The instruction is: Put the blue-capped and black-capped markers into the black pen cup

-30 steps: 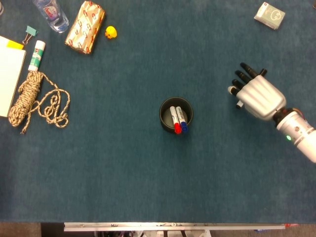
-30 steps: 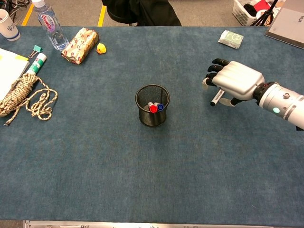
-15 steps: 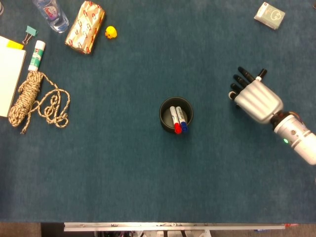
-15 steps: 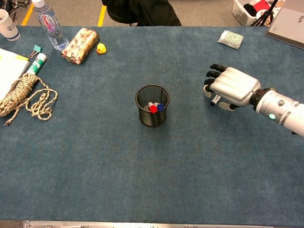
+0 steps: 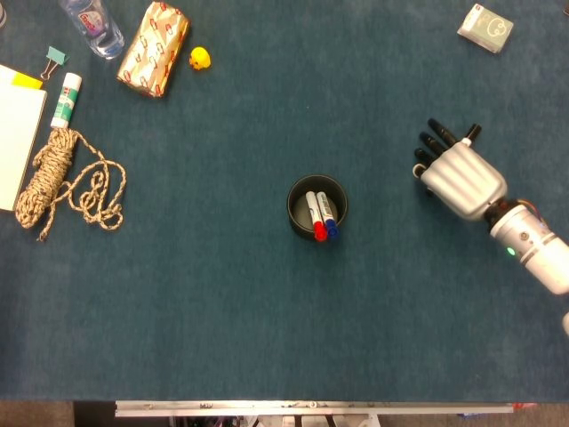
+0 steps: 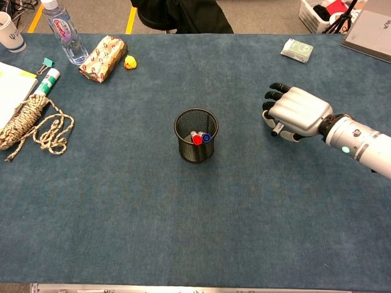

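Chest view shows the right hand [image 6: 294,114] has dropped low onto the table over the black-capped marker [image 6: 277,129], fingers curling round it, though I can't tell if it grips yet. The blue-capped marker [image 6: 206,138] already stands in the black pen cup [image 6: 196,135], so only this pickup remains.

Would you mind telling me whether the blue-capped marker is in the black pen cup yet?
Yes, it is in. The blue-capped marker stands inside the black pen cup beside a red-capped marker, caps up.
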Controlling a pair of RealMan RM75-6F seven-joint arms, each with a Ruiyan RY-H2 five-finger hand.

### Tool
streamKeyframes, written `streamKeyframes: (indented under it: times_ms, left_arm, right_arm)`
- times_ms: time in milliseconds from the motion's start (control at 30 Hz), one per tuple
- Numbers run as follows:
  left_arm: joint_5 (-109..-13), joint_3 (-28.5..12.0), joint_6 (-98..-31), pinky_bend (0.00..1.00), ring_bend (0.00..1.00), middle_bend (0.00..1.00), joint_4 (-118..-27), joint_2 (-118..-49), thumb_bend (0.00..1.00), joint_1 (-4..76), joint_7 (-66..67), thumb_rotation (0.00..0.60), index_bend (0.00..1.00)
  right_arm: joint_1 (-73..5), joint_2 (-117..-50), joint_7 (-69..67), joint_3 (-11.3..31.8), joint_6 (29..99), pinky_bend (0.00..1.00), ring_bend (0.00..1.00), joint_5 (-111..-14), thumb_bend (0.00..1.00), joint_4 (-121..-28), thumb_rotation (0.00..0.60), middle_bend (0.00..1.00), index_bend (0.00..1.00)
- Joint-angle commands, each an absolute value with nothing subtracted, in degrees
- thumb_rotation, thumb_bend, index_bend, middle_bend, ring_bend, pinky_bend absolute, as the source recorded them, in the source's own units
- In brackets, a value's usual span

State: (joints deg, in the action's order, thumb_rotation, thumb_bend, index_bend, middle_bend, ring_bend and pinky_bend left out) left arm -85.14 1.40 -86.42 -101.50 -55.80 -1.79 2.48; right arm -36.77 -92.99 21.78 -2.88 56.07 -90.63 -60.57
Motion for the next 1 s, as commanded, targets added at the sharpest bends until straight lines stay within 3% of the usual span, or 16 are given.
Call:
streamKeyframes:
  times_ms: [33, 333, 733, 1000]
  left_arm:
    - [-85.11, 1.42, -86.38, 0.21, 0.32, 0.32, -101.54, -55.76, 0.42, -1.79, 2.48, 0.6, 0.36]
    - [-85.15, 1.38, -86.49, 0.21, 0.32, 0.32, -101.87, -55.47, 0.42, -1.82, 2.67, 0.6, 0.36]
    - [-85.89, 1.51, -85.44, 0.21, 0.32, 0.32, -103.29, -55.58, 0.42, -0.96, 4.25, 0.6, 0.36]
    - [-85.85, 1.68, -85.43, 0.21, 0.32, 0.32, -104.12, -55.4, 0.42, -1.0, 5.0, 0.6, 0.36]
  right_arm:
    - [-36.76, -93.48, 21.76, -2.65, 56.11, 0.09, 0.15, -90.56, 0.28, -59.75, 0.6, 0.35, 0.53]
    - [-36.24, -92.33, 17.83, -0.32, 61.04, 0.11, 0.17, -90.94, 0.29, -62.95, 0.6, 0.38, 0.63]
    - [-35.61, -82.76, 1.87, 5.64, 68.14, 0.15, 0.21, -89.79, 0.32, -86.54, 0.6, 0.41, 0.67]
    - [-36.28, -82.06, -8.02, 7.75, 66.77, 0.15, 0.21, -87.42, 0.32, -94.37, 0.6, 0.41, 0.67]
